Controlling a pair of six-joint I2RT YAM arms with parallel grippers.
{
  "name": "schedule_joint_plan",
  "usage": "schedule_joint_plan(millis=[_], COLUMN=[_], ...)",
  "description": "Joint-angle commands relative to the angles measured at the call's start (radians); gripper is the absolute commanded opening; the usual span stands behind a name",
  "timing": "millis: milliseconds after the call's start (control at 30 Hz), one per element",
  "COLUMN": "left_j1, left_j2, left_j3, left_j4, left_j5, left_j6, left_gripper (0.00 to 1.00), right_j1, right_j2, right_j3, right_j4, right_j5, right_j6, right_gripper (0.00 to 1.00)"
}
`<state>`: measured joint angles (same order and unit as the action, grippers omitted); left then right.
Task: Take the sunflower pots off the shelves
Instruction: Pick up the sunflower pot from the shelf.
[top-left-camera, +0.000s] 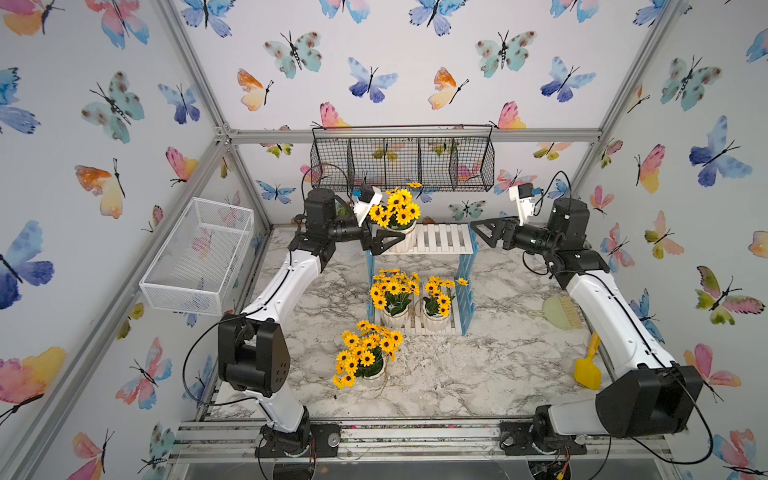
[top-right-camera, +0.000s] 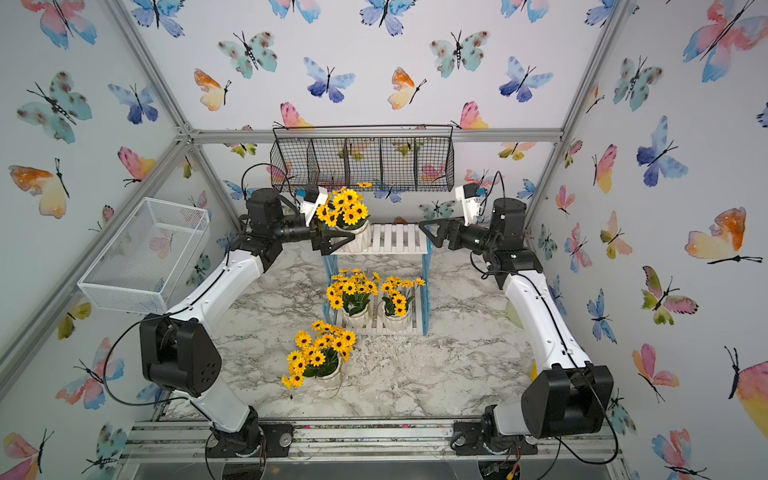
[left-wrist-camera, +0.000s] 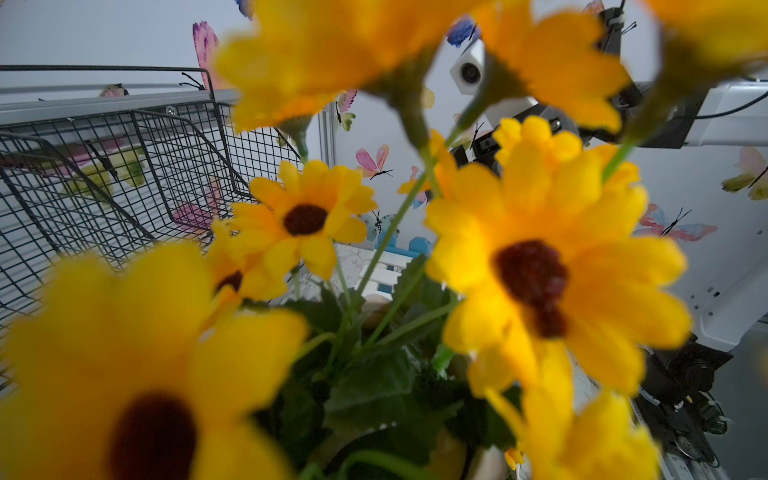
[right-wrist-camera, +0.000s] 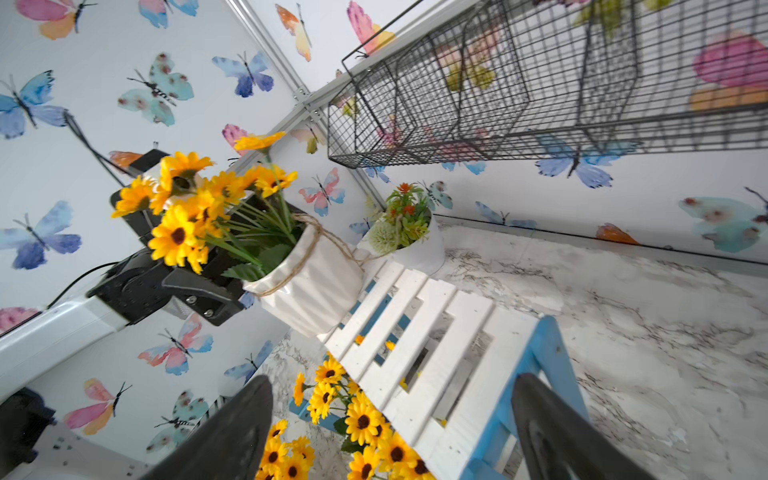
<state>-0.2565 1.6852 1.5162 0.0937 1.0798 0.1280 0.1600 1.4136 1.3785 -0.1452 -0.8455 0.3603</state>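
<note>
The shelves (top-left-camera: 444, 239) (right-wrist-camera: 419, 353) stand at the middle back of the marble table. At the left end of the top board a sunflower pot (top-left-camera: 405, 243) (right-wrist-camera: 316, 286) leans tilted, and my left gripper (top-left-camera: 392, 239) is open at it, one black finger (right-wrist-camera: 199, 293) pressed on its side. In the left wrist view its sunflowers (left-wrist-camera: 536, 266) hide the jaws. Two sunflower pots (top-left-camera: 392, 318) (top-left-camera: 436, 322) sit on the lower board. Another sunflower pot (top-left-camera: 372, 372) stands on the table in front. My right gripper (top-left-camera: 484, 232) (right-wrist-camera: 390, 440) hangs open and empty at the top board's right end.
A black wire basket (top-left-camera: 403, 164) hangs on the back wall just above the shelves. On the left wall there is a white mesh basket (top-left-camera: 199, 257). A white pot with orange-red flowers (right-wrist-camera: 409, 237) stands behind the shelves. A green brush (top-left-camera: 557, 311) and yellow scoop (top-left-camera: 588, 368) lie at the right.
</note>
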Motion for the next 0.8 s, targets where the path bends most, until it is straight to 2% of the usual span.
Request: schedule_joint_plan(millis=[0,300,767], left_j1=[-0.009,-0.011,-0.016], left_j2=[0.020,0.030,0.043], left_j3=[0.007,0.020,0.035], left_j4=[-0.015,-0.015,-0.018], left_j5=[0.039,0.049,0.063], left_j6=[0.009,0.004,-0.001], left_gripper=[0.98,0.98,0.98], right_j1=[0.039,0.175,0.252], right_j2=[0.016,0.090,0.187], right_j3=[0.041,0.070,0.082], right_j4=[0.000,0.063,0.185], right_j5=[-0.078,-0.122,-0.128], right_j6=[0.014,0.071,0.141], right_gripper=[0.91,0.85,0.81])
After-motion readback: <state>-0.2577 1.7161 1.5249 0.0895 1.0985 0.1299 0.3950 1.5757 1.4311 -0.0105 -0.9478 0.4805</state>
